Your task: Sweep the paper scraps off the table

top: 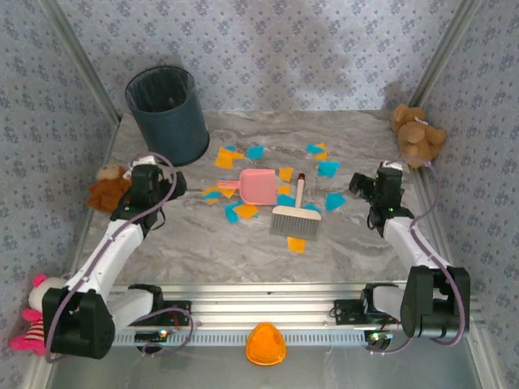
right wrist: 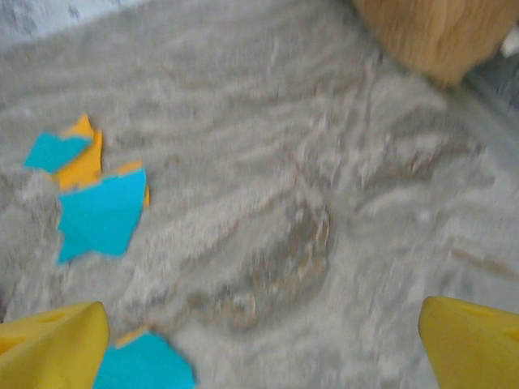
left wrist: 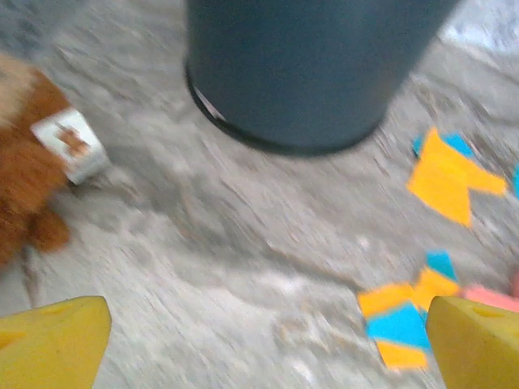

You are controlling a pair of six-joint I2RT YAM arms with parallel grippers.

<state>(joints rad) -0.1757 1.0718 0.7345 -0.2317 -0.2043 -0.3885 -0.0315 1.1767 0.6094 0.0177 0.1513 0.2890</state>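
Table (top: pixel 203 243): grey-beige marble pattern, walled on three sides by patterned paper.

Paper scraps (top: pixel 224 158): orange and blue bits, scattered over the middle and far part of the table, lying around and beside the dustpan and brush; one orange bit lay alone just in front of the brush.

Dustpan (top: pixel 258 186): pink, flat on the table among the scraps.

Brush (top: pixel 295 220): pale bristles toward the arms, handle pointing away, just right of the dustpan.

Bin (top: pixel 168 113): dark, upright, at the far left corner.

Left gripper (left wrist: pixel 259 340): yellow fingers spread wide, nothing held; bare table and a few scraps lay between them, with the bin's base ahead.

Right gripper (right wrist: pixel 263 340): fingers likewise wide apart and holding nothing, above bare table with blue and orange scraps off to its left.

Brown bear (top: pixel 109 188): at the left edge, beside the left arm.

Tan bear (top: pixel 416 134): at the far right corner.

Pink toy (top: pixel 32 324): by the left arm's base.

Rail (top: pixel 268 304): ribbed metal, along the near edge.

Orange dome (top: pixel 265 344): in front of the rail.
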